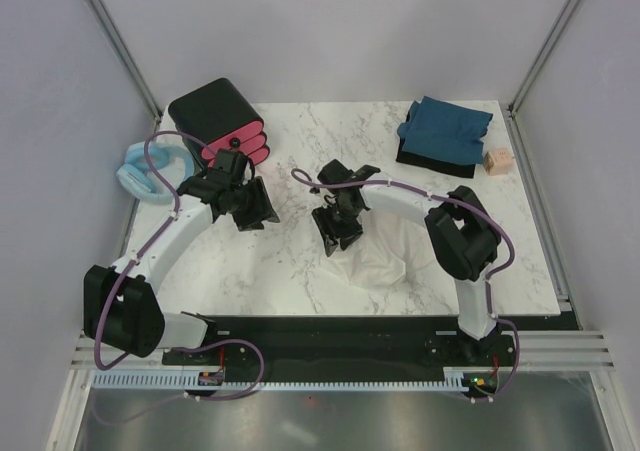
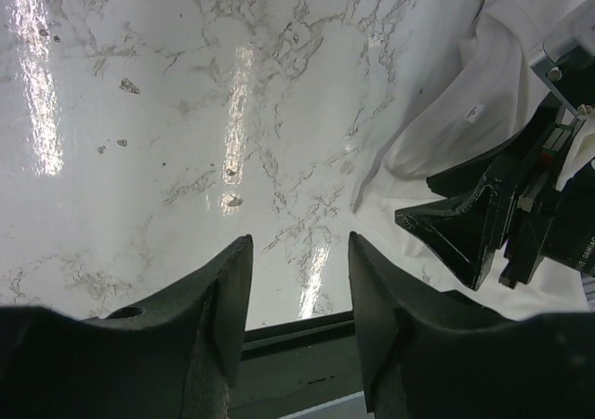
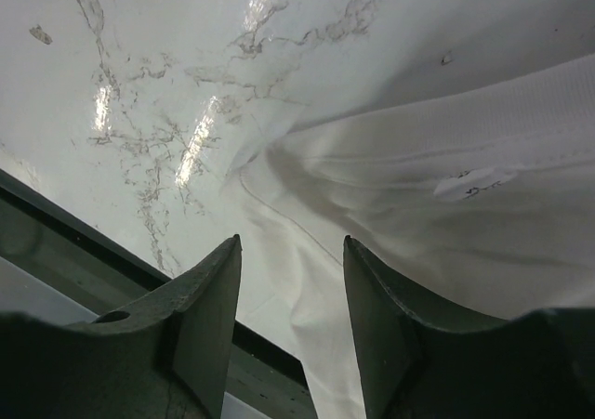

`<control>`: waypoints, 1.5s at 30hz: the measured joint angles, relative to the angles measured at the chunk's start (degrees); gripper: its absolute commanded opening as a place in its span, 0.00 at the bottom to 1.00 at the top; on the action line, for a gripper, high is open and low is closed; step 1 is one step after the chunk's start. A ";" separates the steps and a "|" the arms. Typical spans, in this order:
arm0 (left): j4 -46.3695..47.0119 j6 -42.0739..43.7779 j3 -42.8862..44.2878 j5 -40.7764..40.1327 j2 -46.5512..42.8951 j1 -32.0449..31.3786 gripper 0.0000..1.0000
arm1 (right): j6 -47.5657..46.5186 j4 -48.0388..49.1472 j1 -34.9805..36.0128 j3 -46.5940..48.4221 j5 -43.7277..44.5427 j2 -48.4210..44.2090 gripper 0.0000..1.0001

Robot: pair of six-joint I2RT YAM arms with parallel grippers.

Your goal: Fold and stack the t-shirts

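The cream-white t-shirt lies crumpled on the marble table, front centre-right. My right gripper hangs open just above its left edge; in the right wrist view the white cloth lies below and between the open fingers, and nothing is held. My left gripper is open and empty over bare marble, left of the shirt. In the left wrist view the shirt and the right gripper show at the right. The dark teal-blue t-shirt lies folded at the far right on a black cloth.
A black box with pink drawers stands at the far left. A pale blue padded ring lies left of it. A small wooden block sits beside the teal shirt. The table's front edge runs near the arm bases.
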 measured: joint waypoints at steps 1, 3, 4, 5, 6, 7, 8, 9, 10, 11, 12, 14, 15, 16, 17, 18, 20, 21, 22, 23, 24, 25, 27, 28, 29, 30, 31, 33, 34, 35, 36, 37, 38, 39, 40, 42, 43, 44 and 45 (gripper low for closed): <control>-0.02 0.00 0.00 0.00 0.00 0.00 0.52 | -0.11 0.11 0.00 0.00 -0.04 0.11 0.56; -0.04 0.04 0.00 -0.04 0.00 0.00 0.52 | -0.37 0.37 0.04 0.04 -0.28 0.79 0.55; -0.07 0.07 0.00 -0.07 0.00 0.00 0.52 | -0.48 0.46 0.09 0.11 -0.35 1.14 0.55; -0.09 0.09 0.00 -0.11 0.00 0.00 0.52 | -0.57 0.63 0.11 0.17 -0.48 1.73 0.55; -0.15 0.11 0.00 -0.15 0.00 0.00 0.52 | -0.63 0.85 0.15 0.24 -0.61 2.25 0.55; -0.17 0.13 0.00 -0.20 0.00 0.00 0.52 | -0.70 0.94 0.20 0.26 -0.63 2.69 0.55; -0.22 0.13 -0.02 -0.22 0.00 0.00 0.52 | -0.76 0.98 0.24 0.33 -0.70 3.10 0.55; -0.22 0.13 -0.02 -0.28 0.00 0.00 0.52 | -0.81 1.01 0.28 0.35 -0.90 3.41 0.55; -0.22 0.15 -0.07 -0.44 0.00 0.00 0.52 | -0.98 1.01 0.33 0.55 -1.05 3.45 0.55; -0.22 0.15 -0.09 -0.46 0.00 0.00 0.52 | -1.05 1.09 0.39 0.66 -1.09 3.45 0.55; -0.28 0.15 -0.13 -0.59 0.00 0.02 0.53 | -1.16 1.11 0.46 0.87 -1.11 3.50 0.55; -0.44 0.15 -0.13 -0.72 0.00 0.02 0.53 | -1.40 1.16 0.48 1.95 -1.22 3.76 0.55; -0.44 0.15 -0.13 -0.92 0.00 0.02 0.52 | -1.51 1.16 0.48 2.43 -1.25 3.85 0.56; -0.44 0.17 -0.13 -1.03 0.00 0.02 0.52 | -1.62 1.14 0.48 2.97 -1.25 3.91 0.56; -0.44 0.17 -0.13 -1.11 0.00 0.04 0.53 | -1.66 1.14 0.48 3.58 -1.27 3.91 0.56; -0.44 0.17 -0.13 -1.22 0.00 0.04 0.52 | -1.79 1.16 0.48 4.24 -1.27 3.91 0.56; -0.44 0.17 -0.13 -1.31 0.00 0.04 0.52 | -1.97 1.18 0.48 5.03 -1.27 3.93 0.56; -0.44 0.20 -0.13 -1.36 0.00 0.04 0.52 | -2.08 1.18 0.48 5.29 -1.29 3.98 0.56; -0.44 0.17 -0.13 -1.40 0.00 0.04 0.52 | -2.21 1.14 0.48 5.55 -1.31 4.13 0.56; -0.44 0.20 -0.13 -1.42 0.00 0.04 0.52 | -2.27 1.14 0.48 5.68 -1.38 4.35 0.56; -0.44 0.22 -0.13 -1.40 0.00 0.04 0.52 | -2.40 1.14 0.48 5.84 -1.44 4.74 0.56; -0.44 0.24 -0.13 -1.42 0.00 0.04 0.52 | -2.51 1.14 0.50 5.88 -1.49 5.22 0.56; -0.44 0.37 -0.13 -1.42 0.00 0.07 0.52 | -2.64 1.11 0.52 5.88 -1.53 6.21 0.56; -0.46 0.44 -0.13 -1.42 0.00 0.04 0.52 | -2.67 1.11 0.55 5.88 -1.57 6.71 0.55; -0.44 0.52 -0.13 -1.42 0.00 0.04 0.52 | -2.67 1.05 0.57 5.90 -1.90 6.95 0.51; -0.44 0.57 -0.13 -1.42 0.00 0.04 0.52 | -2.67 1.07 0.59 5.90 -1.92 6.95 0.49; -0.44 0.57 -0.15 -1.42 0.00 0.04 0.52 | -2.71 1.14 0.63 5.92 -1.97 6.99 0.45; -0.44 0.59 -0.20 -1.42 0.00 0.04 0.52 | -2.73 1.11 0.81 5.92 -2.19 7.23 0.27; -0.46 0.59 -0.26 -1.42 0.00 0.07 0.52 | -2.99 1.16 0.90 5.92 -2.14 7.28 0.21; -0.44 0.59 -0.33 -1.42 0.00 0.07 0.52 | -3.04 1.14 1.05 5.92 -2.12 7.43 0.08; -0.48 0.59 -0.37 -1.42 0.00 0.07 0.52 | -2.97 1.14 1.25 5.90 -2.03 7.56 0.01; -0.50 0.59 -0.37 -1.42 0.00 0.07 0.52 | -2.97 1.11 1.44 5.88 -1.92 7.63 0.00; -0.50 0.59 -0.37 -1.42 0.00 0.07 0.52 | -2.91 1.11 1.62 5.84 -1.86 7.63 0.00; -0.50 0.59 -0.37 -1.42 0.00 0.07 0.52 | -2.95 1.14 1.75 5.79 -1.79 7.63 0.00; -0.50 0.59 -0.39 -1.42 0.00 0.07 0.52 | -2.84 1.16 1.88 5.77 -1.68 7.63 0.00; -0.50 0.59 -0.44 -1.42 0.00 0.07 0.52 | -2.84 1.16 1.92 5.66 -1.53 7.63 0.00; -0.50 0.59 -0.46 -1.42 0.00 0.07 0.52 | -2.82 1.16 1.92 5.66 -1.46 7.63 0.00; -0.48 0.59 -0.52 -1.42 0.00 0.07 0.52 | -2.84 1.16 1.92 5.66 -1.44 7.63 0.00; -0.52 0.59 -0.55 -1.42 0.00 0.07 0.52 | -2.82 1.16 1.92 5.66 -1.38 7.63 0.00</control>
